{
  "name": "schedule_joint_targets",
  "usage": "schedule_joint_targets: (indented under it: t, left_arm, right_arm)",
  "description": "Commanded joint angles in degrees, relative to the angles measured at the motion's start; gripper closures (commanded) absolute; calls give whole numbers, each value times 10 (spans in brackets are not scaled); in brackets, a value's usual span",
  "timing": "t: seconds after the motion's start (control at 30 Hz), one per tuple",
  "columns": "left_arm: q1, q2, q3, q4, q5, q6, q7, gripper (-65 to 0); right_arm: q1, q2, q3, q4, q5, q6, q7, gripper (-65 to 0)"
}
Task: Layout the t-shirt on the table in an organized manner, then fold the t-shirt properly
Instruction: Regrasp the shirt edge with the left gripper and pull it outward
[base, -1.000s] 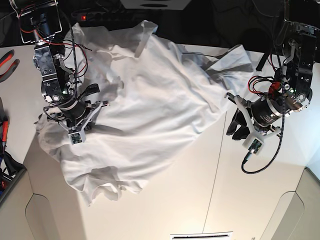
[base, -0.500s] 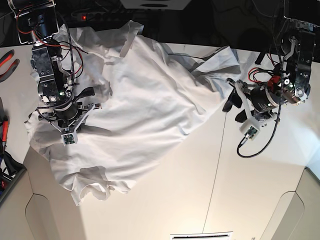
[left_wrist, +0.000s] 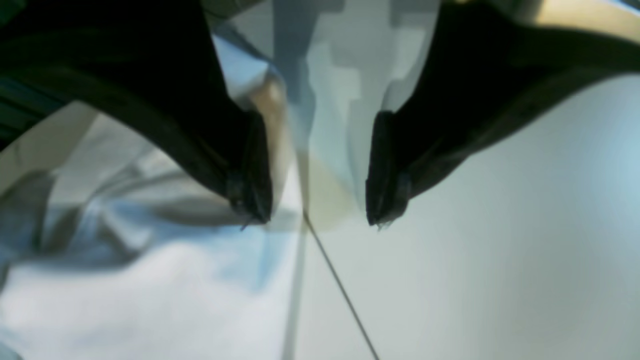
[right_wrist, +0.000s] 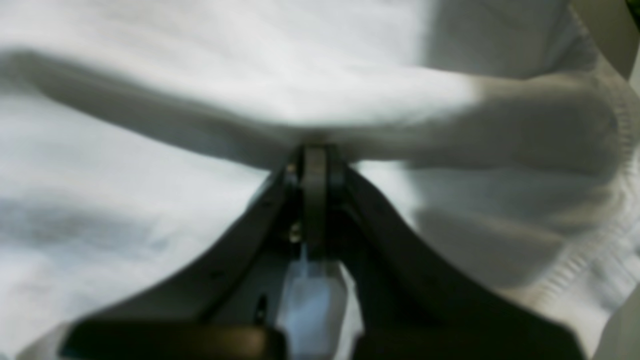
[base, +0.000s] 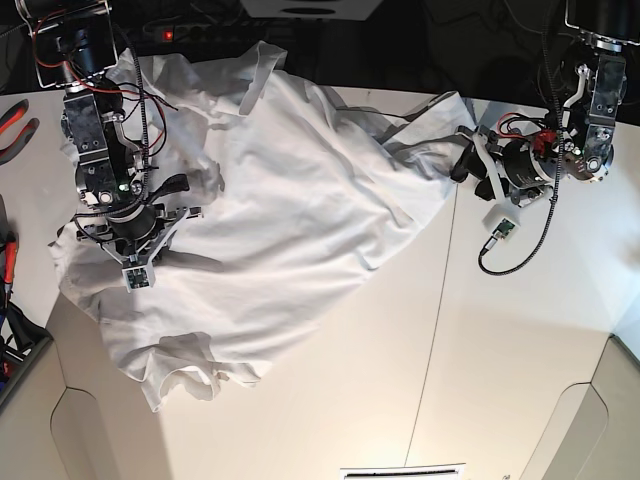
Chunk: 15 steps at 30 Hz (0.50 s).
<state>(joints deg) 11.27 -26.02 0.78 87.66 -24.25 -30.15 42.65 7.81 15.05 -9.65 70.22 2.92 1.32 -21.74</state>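
The white t-shirt (base: 290, 190) lies crumpled over the left and middle of the table (base: 500, 350), with a sleeve bunched at the near left. My right gripper (base: 135, 240) presses on its left part, shut on a fold of the t-shirt (right_wrist: 250, 90); in the right wrist view the closed fingertips (right_wrist: 315, 155) pinch the cloth. My left gripper (base: 468, 155) hovers at the shirt's far right edge, open. In the left wrist view its fingers (left_wrist: 252, 195) stand wide apart over the table seam (left_wrist: 340, 290), with the t-shirt (left_wrist: 125, 285) to their left.
Red-handled pliers (base: 15, 120) and other tools (base: 8, 265) lie at the table's left edge. A power strip with a red light (base: 165, 35) sits behind the far edge. The dark seam (base: 430, 340) runs down the table right of the shirt.
My left gripper has opened and moved up from the near right toward the shirt's far right edge. The shirt has slid left with my right gripper still shut on it.
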Motion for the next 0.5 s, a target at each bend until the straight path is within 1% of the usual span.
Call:
schedule_joint_targets:
  t: [0.0, 0.03, 0.07, 0.1, 0.2, 0.27, 0.47]
  left_arm:
    - [-6, -7, -3, 5, -17, -11, -8, -340]
    - [-6, -7, -3, 5, -26, -15, -8, -339]
    - [-6, -7, -3, 5, -38, -21, -8, -317]
    - [-7, -7, -4, 5, -50, -28, -9, -262]
    - [-10, -7, -4, 6, -94, -57, -9, -2]
    - [-14, -7, -4, 15, -114, -64, -8, 0]
    - [-50, -7, -4, 105, -116, -66, 0, 0]
  right_arm:
    - [12, 3, 3, 7, -3, 0, 11, 0]
    - [12, 3, 3, 7, -3, 0, 11, 0]
    - [12, 3, 3, 7, -3, 0, 11, 0]
    - [12, 3, 3, 7, -3, 0, 11, 0]
    - [12, 3, 3, 7, -3, 0, 11, 0]
    - [12, 3, 3, 7, -3, 0, 11, 0]
    - [12, 3, 3, 7, -3, 0, 11, 0]
